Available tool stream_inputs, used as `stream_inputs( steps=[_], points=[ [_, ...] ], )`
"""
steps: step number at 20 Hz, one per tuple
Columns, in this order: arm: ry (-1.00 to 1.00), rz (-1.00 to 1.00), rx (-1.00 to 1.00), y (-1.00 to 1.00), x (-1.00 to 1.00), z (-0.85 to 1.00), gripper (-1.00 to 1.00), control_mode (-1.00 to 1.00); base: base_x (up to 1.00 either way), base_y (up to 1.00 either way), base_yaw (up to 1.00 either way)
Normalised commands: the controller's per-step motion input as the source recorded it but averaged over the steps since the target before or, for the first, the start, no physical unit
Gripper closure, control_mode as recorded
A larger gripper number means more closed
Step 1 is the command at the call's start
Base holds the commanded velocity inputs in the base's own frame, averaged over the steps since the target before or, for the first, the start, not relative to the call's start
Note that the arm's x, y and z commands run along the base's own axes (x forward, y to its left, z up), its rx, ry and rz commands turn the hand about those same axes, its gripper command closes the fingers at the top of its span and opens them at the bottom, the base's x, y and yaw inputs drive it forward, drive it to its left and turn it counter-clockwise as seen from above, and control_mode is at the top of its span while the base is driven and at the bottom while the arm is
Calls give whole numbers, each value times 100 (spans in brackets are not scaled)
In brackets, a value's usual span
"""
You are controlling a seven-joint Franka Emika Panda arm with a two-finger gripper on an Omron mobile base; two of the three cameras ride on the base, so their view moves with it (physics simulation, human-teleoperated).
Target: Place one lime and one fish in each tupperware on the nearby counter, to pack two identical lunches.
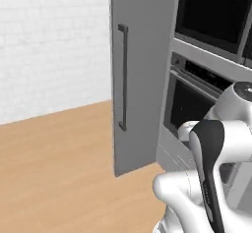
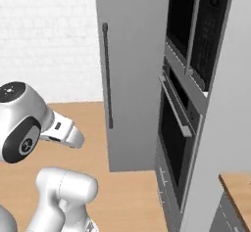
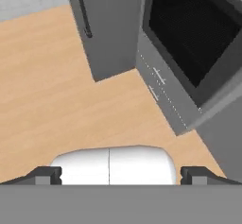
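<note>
Plainly the gripper (image 3: 118, 175) hangs empty with jaws wide apart, facing a grey door (image 1: 142, 74) and oven (image 2: 176, 128); the counter (image 2: 238, 187) probably edges in nearby; limes will roll, fish likely slippery, so pinch mid-body.

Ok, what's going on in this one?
Nothing is being handled right now. The arm is folded in close over its base, which stands on a wooden floor facing a tall grey cabinet door with a long dark handle, next to a built-in oven. The end effector is open and empty, pointing down at the floor. A corner of wooden counter shows at the right.
</note>
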Motion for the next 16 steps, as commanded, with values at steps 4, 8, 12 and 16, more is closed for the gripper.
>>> stream_inputs(
  steps=[4, 8, 12, 16],
  points=[
    [0, 0, 0, 0, 0, 0, -100, 100, 0, 2, 100],
    [0, 0, 0, 0, 0, 0, -100, 100, 15, 0, 97],
    [0, 0, 0, 0, 0, 0, -100, 100, 81, 6, 59],
    [0, 0, 0, 0, 0, 0, -100, 100, 100, 24, 22]
  ],
)
